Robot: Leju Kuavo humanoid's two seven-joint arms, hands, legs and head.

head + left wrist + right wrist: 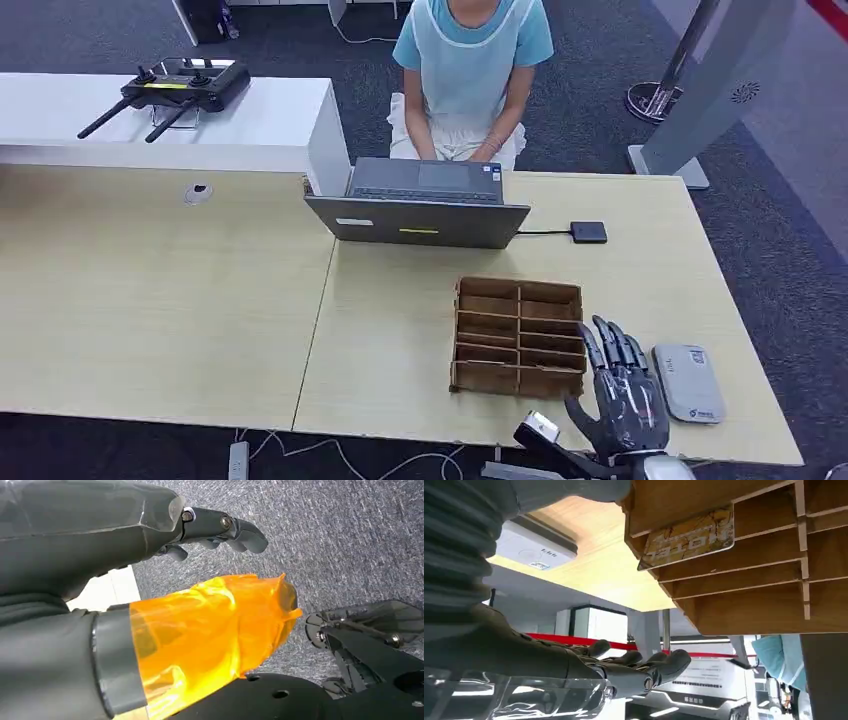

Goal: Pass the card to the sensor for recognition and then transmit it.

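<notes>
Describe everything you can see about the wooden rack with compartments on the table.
The wooden rack looks like thin brown plywood or cardboard, divided into two columns of narrow slots. It lies on the light wood table, in front of the open laptop and beside the right hand, which hovers open near its right side without touching it. In the right wrist view, a yellow card printed "HOTEL" sits in one slot. The other visible slots look empty.

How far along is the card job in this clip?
Nothing looks done yet. The card sits in a slot of the wooden rack, as the right wrist view shows. The right hand hovers open between the rack and the grey sensor, holding nothing; the left hand hangs over the floor. Left to do: pick the card, present it to the sensor, hand it over.
</notes>
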